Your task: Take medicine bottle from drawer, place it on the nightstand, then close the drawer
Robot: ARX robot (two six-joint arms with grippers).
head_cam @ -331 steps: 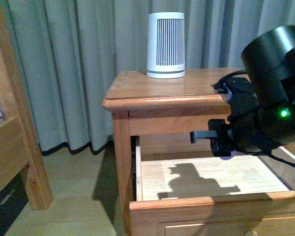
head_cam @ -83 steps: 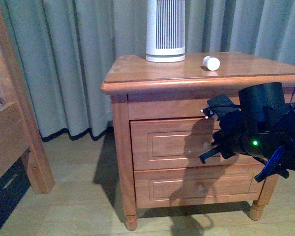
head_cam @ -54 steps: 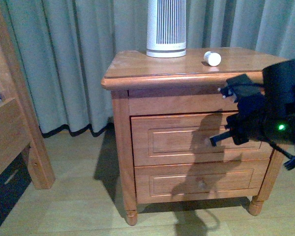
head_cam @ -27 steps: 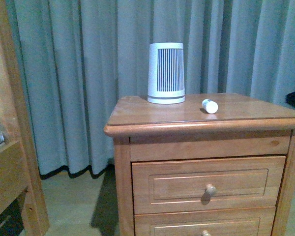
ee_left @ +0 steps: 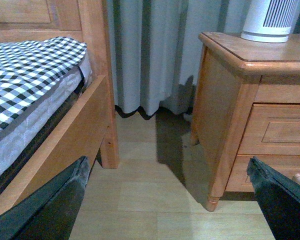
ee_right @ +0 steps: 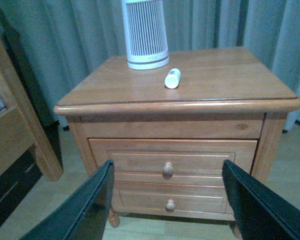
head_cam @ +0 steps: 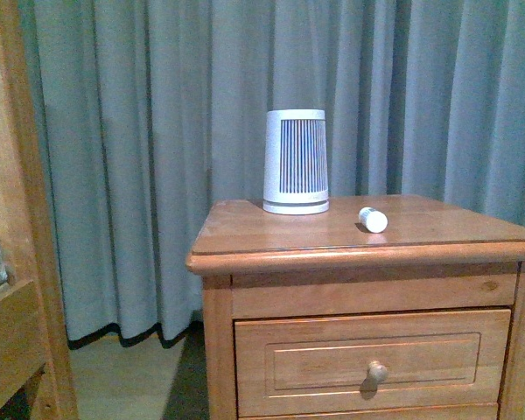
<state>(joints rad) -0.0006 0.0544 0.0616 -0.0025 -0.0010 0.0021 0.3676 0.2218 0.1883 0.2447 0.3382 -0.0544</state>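
Front view: The nightstand (head_cam: pixel 245 229) fills the lower right of the frame. The medicine bottle (head_cam: pixel 373 219) is seen lying on its side on the top, right of centre, just beside but apart from the white slatted device (head_cam: pixel 296 162) standing upright behind it. The drawer (head_cam: pixel 372 360) is shut flush, its knob (head_cam: pixel 377 371) at the bottom centre-right. Grey curtains (head_cam: pixel 140 157) cover the background. No arm is in this view.

Left wrist view: The bed frame (ee_left: pixel 97 75) and a checked mattress (ee_left: pixel 25 65) occupy the left; a corner of the nightstand appears at the right. The left gripper (ee_left: pixel 170 200) is shown with its two dark fingers (ee_left: pixel 55 205) at the lower corners, spread wide and holding nothing.

Right wrist view: The nightstand is seen from above and in front, both drawers closed. The bottle lies at upper centre, neither end pointing toward the device. The right gripper (ee_right: pixel 167 200) is likewise spread apart and empty (fingers at lower left and lower right).

Handling: The bottle is judged light, rigid and smooth; being round and on its side, it could roll if nudged. Hold would best be taken across the middle of the body.

Markings: A small printed label is visible on the bottle, but no writing can be read. No brand is legible on the device.
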